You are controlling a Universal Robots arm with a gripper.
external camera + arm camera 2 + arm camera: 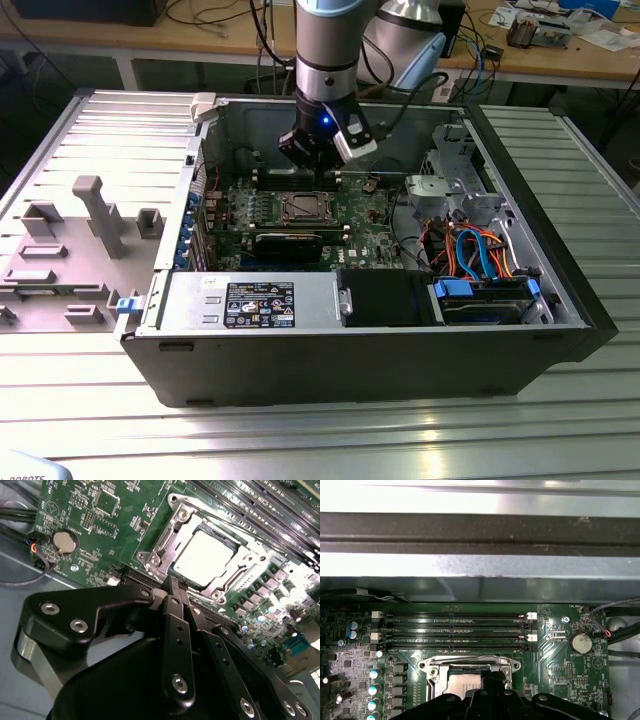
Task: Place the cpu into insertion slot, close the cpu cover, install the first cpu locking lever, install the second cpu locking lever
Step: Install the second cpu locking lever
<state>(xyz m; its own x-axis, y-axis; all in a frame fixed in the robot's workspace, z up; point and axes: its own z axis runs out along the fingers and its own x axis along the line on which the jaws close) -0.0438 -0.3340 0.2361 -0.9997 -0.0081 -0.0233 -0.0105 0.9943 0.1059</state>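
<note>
The cpu (202,557), a flat square chip with a dull silver top, lies in the insertion slot (150,560) on the green board. The cpu cover (162,537), a silvery frame, lies flat around it. In the exterior view the cpu (302,208) sits mid-board. My gripper (173,581) hangs just above the socket's edge, its black fingers shut together with nothing between them. It also appears in the first wrist view as the gripper (492,676) over the cover (470,662), and in the exterior view as the gripper (315,160). How the locking levers stand I cannot tell.
Long memory slots (455,627) run beside the socket, close under the case wall (480,575). A coin battery (64,541) sits on the board. A black graphics card (288,243), a power supply (250,300) and a drive cage with orange and blue cables (470,250) crowd the case.
</note>
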